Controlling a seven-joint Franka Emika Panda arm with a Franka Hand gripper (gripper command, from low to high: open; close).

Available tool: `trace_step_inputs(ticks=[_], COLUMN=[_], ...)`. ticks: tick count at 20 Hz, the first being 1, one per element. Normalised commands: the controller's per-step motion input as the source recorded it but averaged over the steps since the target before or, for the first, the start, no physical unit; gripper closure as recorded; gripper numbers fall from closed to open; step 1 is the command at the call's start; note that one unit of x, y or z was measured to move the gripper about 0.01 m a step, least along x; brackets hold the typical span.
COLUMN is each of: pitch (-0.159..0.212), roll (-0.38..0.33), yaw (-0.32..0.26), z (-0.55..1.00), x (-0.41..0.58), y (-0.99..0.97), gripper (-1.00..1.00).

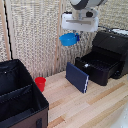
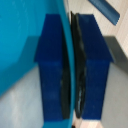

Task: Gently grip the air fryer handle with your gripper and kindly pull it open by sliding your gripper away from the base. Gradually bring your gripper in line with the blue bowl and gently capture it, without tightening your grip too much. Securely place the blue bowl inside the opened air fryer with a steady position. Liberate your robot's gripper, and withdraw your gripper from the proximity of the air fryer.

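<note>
The black air fryer stands at the exterior view's right, its drawer basket pulled out toward the table's middle. My gripper hangs high above the table, to the left of the fryer, shut on the rim of the blue bowl, which is lifted in the air. In the wrist view the blue-padded fingers press either side of the bowl's thin rim, and the bowl's bright-blue wall lies beside them.
A dark-blue flat slab leans upright in front of the open drawer. A red cup stands on the wooden table beside a big black fabric bin with compartments. A woven screen forms the backdrop.
</note>
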Motion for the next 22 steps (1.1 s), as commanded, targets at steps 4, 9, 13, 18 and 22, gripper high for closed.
trace_step_inputs(ticks=[4, 9, 13, 18, 22], pitch=[0.003, 0.0, 0.0, 0.001, 0.022], roll=[0.0, 0.0, 0.0, 0.01, 0.02], yaw=[-0.201, -0.177, -0.157, -0.129, -0.122], z=[0.12, 0.07, 0.04, -0.04, -0.13], x=[0.026, 0.041, 0.041, 0.153, 0.266], y=[-0.65, -0.71, -0.75, -0.76, -0.72], gripper=[1.0, 1.0, 1.0, 1.0, 1.0])
